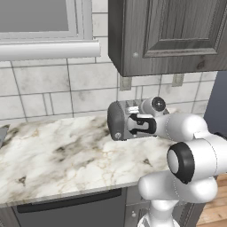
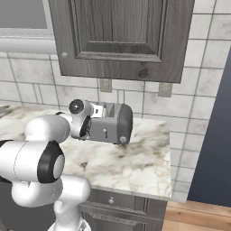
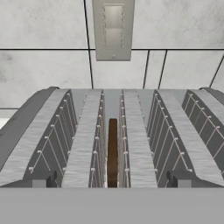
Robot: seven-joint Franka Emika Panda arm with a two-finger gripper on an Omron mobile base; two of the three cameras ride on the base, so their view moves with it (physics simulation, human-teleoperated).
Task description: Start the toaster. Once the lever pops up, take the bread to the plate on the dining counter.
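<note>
The grey metal toaster (image 1: 116, 120) (image 2: 122, 122) stands on the marble worktop against the tiled wall. From the hand view, I look down along its slots (image 3: 83, 144). A thin dark-brown bread slice (image 3: 112, 153) stands on edge in a middle slot, sunk between the wire guides. My gripper (image 3: 111, 181) (image 1: 134, 117) (image 2: 100, 118) hovers close over the toaster's near side, open, with one fingertip (image 3: 43, 179) far to each side of the bread and nothing between them. The plate and the dining counter are out of view.
The marble worktop (image 1: 66, 150) stretches to the left of the toaster and ends at the right near a dark panel (image 2: 212, 135). A dark wall cabinet (image 1: 168, 35) hangs above the toaster. A wall outlet (image 3: 113, 28) sits behind it. A window sill (image 1: 48, 48) lies at the upper left.
</note>
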